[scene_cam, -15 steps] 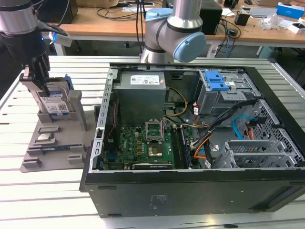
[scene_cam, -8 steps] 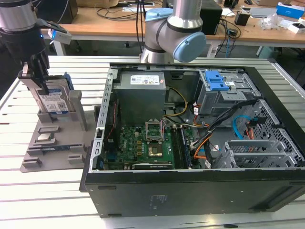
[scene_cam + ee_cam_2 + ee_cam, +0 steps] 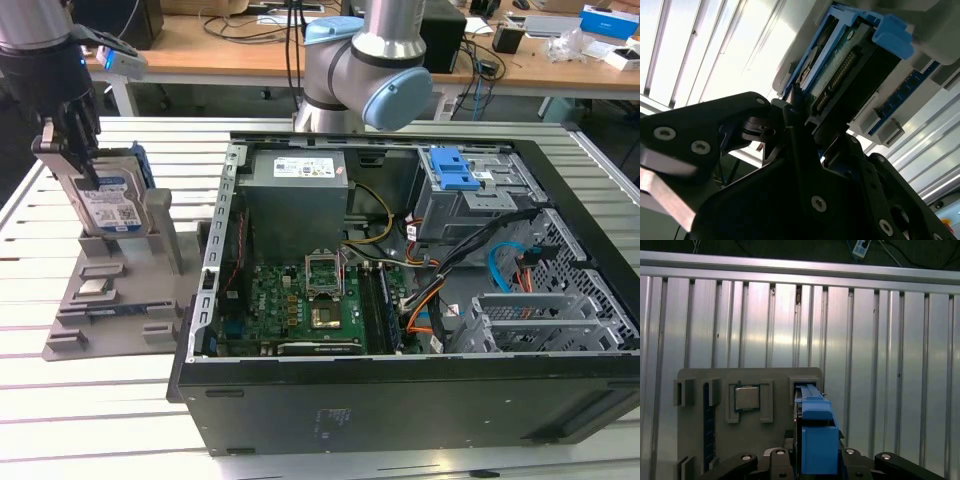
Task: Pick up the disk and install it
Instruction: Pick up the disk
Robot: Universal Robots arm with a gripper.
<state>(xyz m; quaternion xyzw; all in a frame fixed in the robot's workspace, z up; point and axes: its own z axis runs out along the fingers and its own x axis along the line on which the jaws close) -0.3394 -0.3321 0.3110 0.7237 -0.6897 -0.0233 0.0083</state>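
Open computer case (image 3: pixel 400 405), grey tray (image 3: pixel 140 285)

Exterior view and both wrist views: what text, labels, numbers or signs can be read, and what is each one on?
No text can be read.
White-and-blue label on the disk: barcodes and print, too small to read.
Sticker on the power supply: print too small to read.
Blue box at the back: white marking, blurred.
Both wrist views: no legible print.
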